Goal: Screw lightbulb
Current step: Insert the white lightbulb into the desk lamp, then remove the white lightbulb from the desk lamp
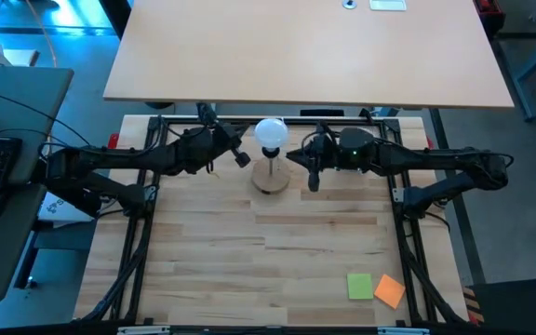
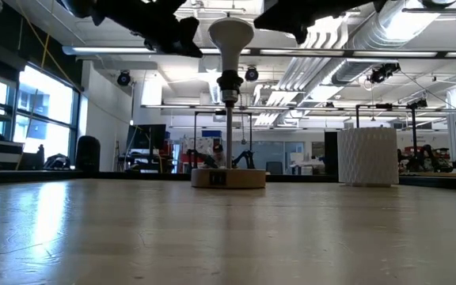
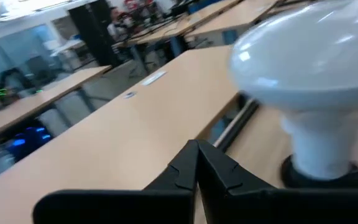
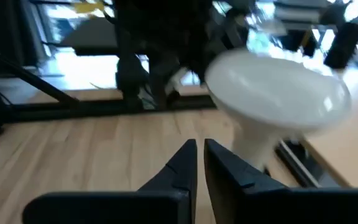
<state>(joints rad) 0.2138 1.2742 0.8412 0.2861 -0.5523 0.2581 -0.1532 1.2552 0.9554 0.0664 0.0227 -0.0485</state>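
Looking straight down, the lightbulb (image 1: 270, 133) sits upright in the socket of the round wooden stand (image 1: 270, 179) at the far middle of the wooden table (image 1: 268, 270), between the two claws. The left gripper (image 1: 241, 158) hangs just to the bulb's left, fingers pressed together on nothing; the right gripper (image 1: 313, 179) hangs just to its right, fingers nearly together and likewise empty. Neither touches the bulb. Two sticky notes, green (image 1: 359, 286) and orange (image 1: 390, 290), lie well apart from both claws at the table's near right corner.

At table height, the lightbulb (image 2: 230, 36) tops the black socket (image 2: 229, 83) (its narrow base seated inside), which rises on a thin stem from the stand (image 2: 228, 178).

Past the left claw's closed fingertips (image 3: 197, 163), the lightbulb (image 3: 309, 87) looms close beside them.

Past the right claw's fingertips (image 4: 188, 163), a slim gap shows; the lightbulb (image 4: 278, 99) stands just ahead, untouched.
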